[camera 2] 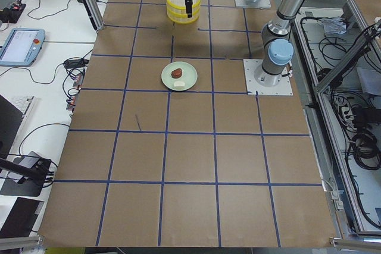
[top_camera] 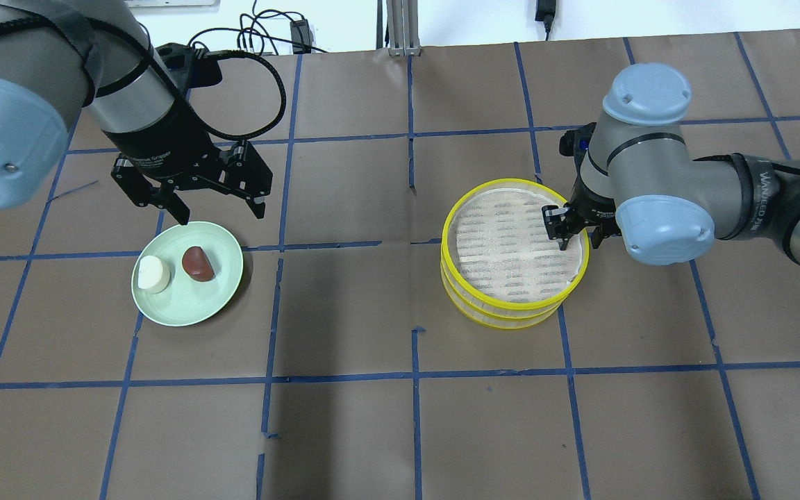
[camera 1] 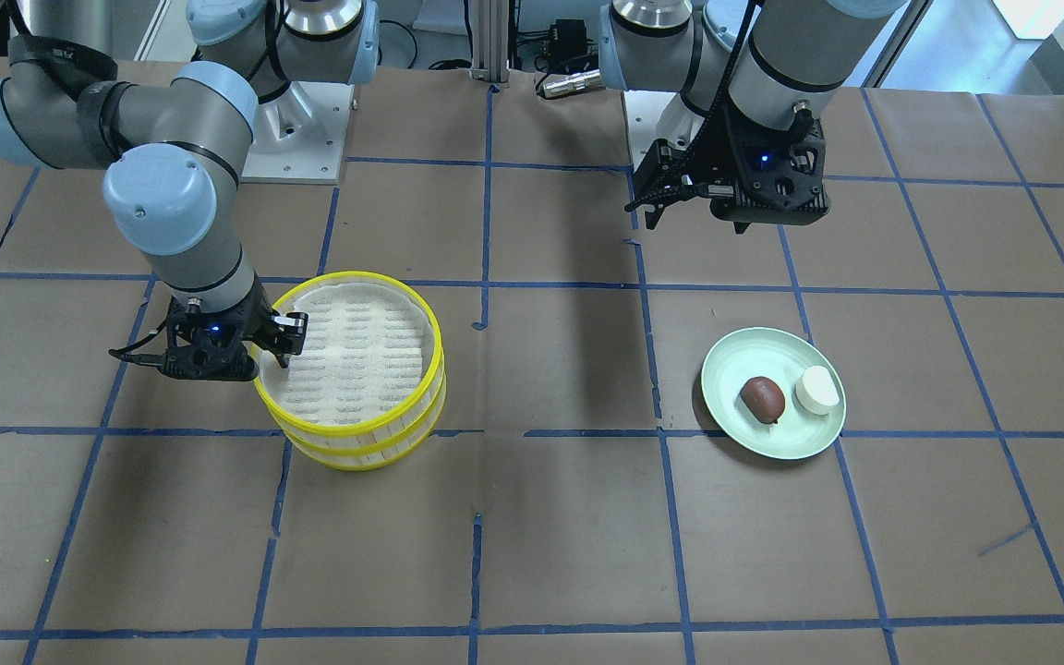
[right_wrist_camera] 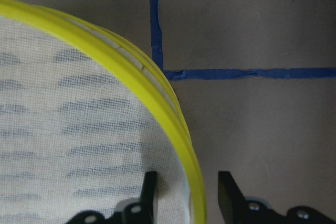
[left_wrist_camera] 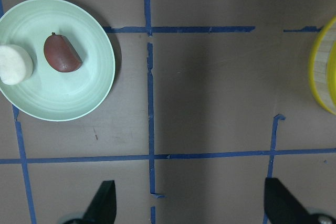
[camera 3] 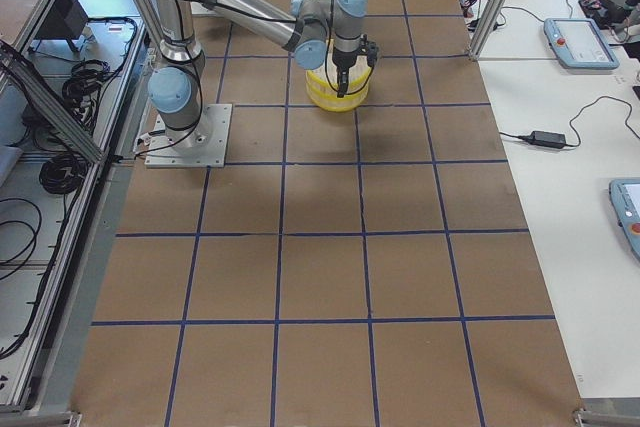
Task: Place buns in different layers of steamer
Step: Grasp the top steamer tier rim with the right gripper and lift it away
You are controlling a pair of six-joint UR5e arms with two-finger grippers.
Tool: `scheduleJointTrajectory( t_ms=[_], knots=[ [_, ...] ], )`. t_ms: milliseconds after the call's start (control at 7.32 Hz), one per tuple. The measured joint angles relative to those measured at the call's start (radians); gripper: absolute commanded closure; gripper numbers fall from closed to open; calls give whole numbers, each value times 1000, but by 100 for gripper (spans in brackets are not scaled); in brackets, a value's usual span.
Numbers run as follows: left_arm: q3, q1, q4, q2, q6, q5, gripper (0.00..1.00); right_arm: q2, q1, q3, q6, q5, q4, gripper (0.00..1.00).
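Two steamer tiers with yellow rims stand stacked, and the white mesh liner of the top tier is bare. My right gripper is open and straddles the top tier's rim, one finger inside and one outside. The white bun and the reddish-brown bun lie side by side on the pale green plate. My left gripper is open and empty, hovering above the table just beyond the plate. The left wrist view shows both buns at its upper left.
The table is brown paper with a blue tape grid. The plate and the steamer stack sit well apart, with bare table between them. The arm bases stand at the robot's edge of the table.
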Motion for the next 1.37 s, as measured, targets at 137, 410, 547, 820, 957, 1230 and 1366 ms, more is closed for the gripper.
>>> scheduleJointTrajectory(
  t_ms=[137, 410, 547, 820, 957, 1230, 1366],
  knots=[
    [0, 0, 0, -1, -1, 0, 0, -1, 0, -2, 0, -6, 8, 95],
    [0, 0, -1, -2, -2, 0, 0, -15, 1, -10, 6, 0, 9, 98],
    [0, 0, -1, -2, -4, 0, 0, -24, 1, -19, 7, 3, 18, 97],
    [0, 0, -1, -2, -3, 0, 0, -58, -3, -57, 2, 5, 90, 96],
    [-1, 5, 1, -3, 2, 0, 0, -82, -7, -99, 0, 5, 151, 96],
    [-3, 54, 46, -51, 27, 42, 0, -106, -26, -202, -3, 4, 279, 95],
    [-10, 121, 84, -101, 88, 81, 1, -122, -47, -231, -5, 4, 314, 95]
  ],
)
